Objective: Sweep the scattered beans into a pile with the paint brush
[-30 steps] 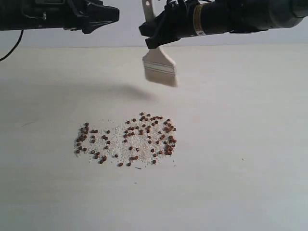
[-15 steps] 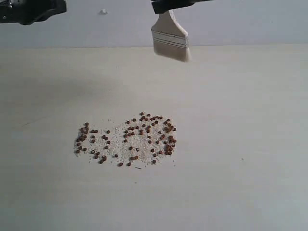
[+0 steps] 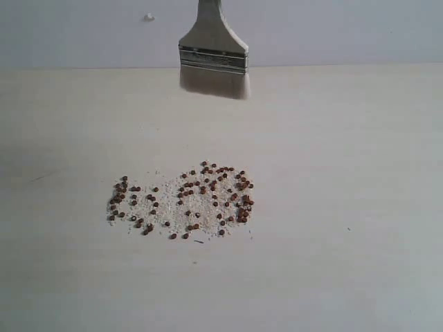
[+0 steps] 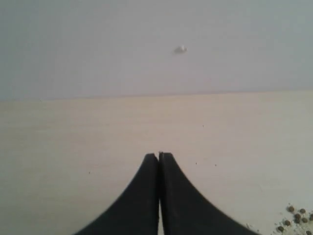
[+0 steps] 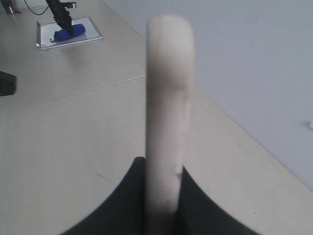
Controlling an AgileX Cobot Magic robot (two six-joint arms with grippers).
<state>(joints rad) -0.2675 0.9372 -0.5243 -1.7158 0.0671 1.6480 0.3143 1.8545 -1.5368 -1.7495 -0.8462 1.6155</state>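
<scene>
The beans lie scattered in a wide patch with whitish crumbs on the table's middle; a few beans show at one corner of the left wrist view. The paint brush hangs in the air at the top of the exterior view, bristles down, well behind and above the beans. Neither gripper appears in the exterior view. My right gripper is shut on the paint brush handle, seen edge-on between its black fingers. My left gripper is shut with nothing in it, above bare table.
A lone white speck sits on the back wall, the speck also showing in the left wrist view. A tray with a blue object and a dark stand lie far off on another table. The tip of my left gripper shows at the left edge of the right wrist view.
My right arm has risen out of the top of the exterior view, and my left arm has moved out at its left edge. The brush rose and shifted left, turning so its bristles hang straight down. The beans have not moved.
</scene>
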